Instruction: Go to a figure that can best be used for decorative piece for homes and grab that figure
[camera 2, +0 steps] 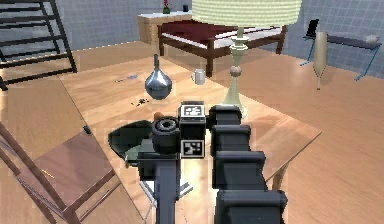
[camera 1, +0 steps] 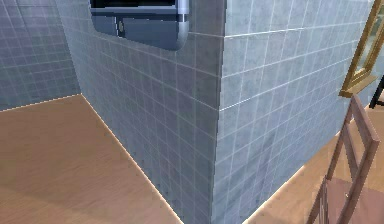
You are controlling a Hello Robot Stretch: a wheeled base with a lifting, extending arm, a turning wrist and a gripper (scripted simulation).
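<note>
Grey teardrop piece [camera 2: 157, 82], narrow at the top and swollen at the bottom, stands upright on the far part of a pale wooden table [camera 2: 275, 130] in the arm side view, toward that view's left. A small pale cup [camera 2: 200, 76] sits just to its right. Further right on the same tabletop rises a lamp [camera 2: 236, 70] with a slim cream stem and a wide pale shade.

Nearer the camera, the dark arm [camera 2: 240, 175] reaches out over the table, and the gripper [camera 2: 150, 145] sits left of its two white marker squares. A dark round thing [camera 2: 125, 140] lies on the tabletop right at the gripper's far end, so I cannot tell whether it holds anything. The teardrop piece stands apart from the gripper, further out across the table.

Beyond the table stands a bed [camera 2: 215, 35] with a dark red frame. A wooden chair [camera 2: 45, 175] stands at the bottom left.

Looking ahead, a blue-grey tiled wall corner [camera 1: 205, 110] juts over the wood floor [camera 1: 60, 160], with a gold frame [camera 1: 366, 50] at the right edge.
</note>
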